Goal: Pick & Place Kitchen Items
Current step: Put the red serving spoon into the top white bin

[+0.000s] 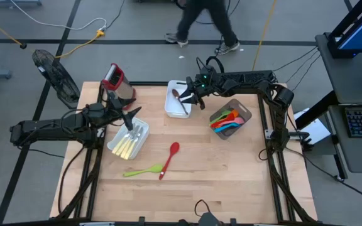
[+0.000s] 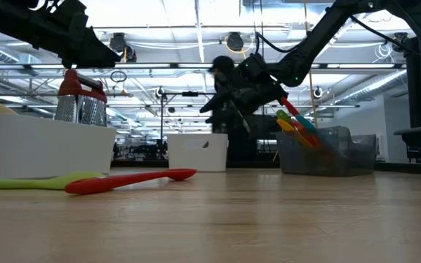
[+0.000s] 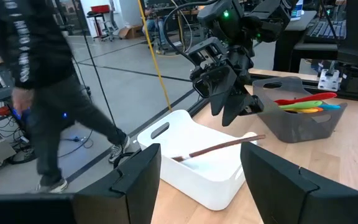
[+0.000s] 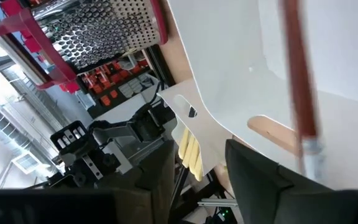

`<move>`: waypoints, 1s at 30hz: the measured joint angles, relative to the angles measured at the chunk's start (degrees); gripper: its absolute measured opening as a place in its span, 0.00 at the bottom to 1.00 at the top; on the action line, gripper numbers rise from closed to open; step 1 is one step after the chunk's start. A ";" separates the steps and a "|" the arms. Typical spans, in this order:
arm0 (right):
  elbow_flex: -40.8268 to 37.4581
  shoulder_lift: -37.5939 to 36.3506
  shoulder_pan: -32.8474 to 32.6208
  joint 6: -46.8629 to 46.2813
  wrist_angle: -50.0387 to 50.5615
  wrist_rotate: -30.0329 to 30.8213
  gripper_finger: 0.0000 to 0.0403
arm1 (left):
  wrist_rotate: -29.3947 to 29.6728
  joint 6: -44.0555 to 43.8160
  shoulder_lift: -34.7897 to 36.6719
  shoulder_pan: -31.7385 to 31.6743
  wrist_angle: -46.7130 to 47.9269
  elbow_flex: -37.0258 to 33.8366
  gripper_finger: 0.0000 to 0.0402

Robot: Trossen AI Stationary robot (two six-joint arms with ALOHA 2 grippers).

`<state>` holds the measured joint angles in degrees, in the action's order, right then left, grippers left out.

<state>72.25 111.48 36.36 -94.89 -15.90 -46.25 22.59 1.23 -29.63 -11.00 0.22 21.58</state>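
A brown-handled utensil (image 3: 219, 148) lies in the white bin (image 1: 171, 108) at the table's far middle, its head end down in the bin and its handle end resting on the bin's rim. My right gripper (image 3: 232, 109) hangs just above that bin, open, touching nothing. A red spoon (image 1: 170, 158) and a green spatula (image 1: 142, 171) lie flat on the wood near the table's middle. A grey bin (image 1: 247, 115) at the right holds several coloured utensils. My left gripper (image 3: 197, 186) waits open over a white bin of pale-yellow cutlery (image 1: 127, 143).
A steel box grater with a red top (image 1: 117, 81) stands at the far left corner. A person (image 1: 203, 22) walks past beyond the table's far edge. Bare wood lies between the bins and the near edge, around the red spoon and green spatula.
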 joint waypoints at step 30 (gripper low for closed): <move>-0.04 -24.52 -9.58 40.45 -6.70 7.94 0.01 | -0.15 -9.40 0.02 0.02 -1.44 0.00 0.57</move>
<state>72.20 86.96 26.78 -54.44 -22.61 -38.31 22.44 -8.16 -29.61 -10.99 -1.22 21.58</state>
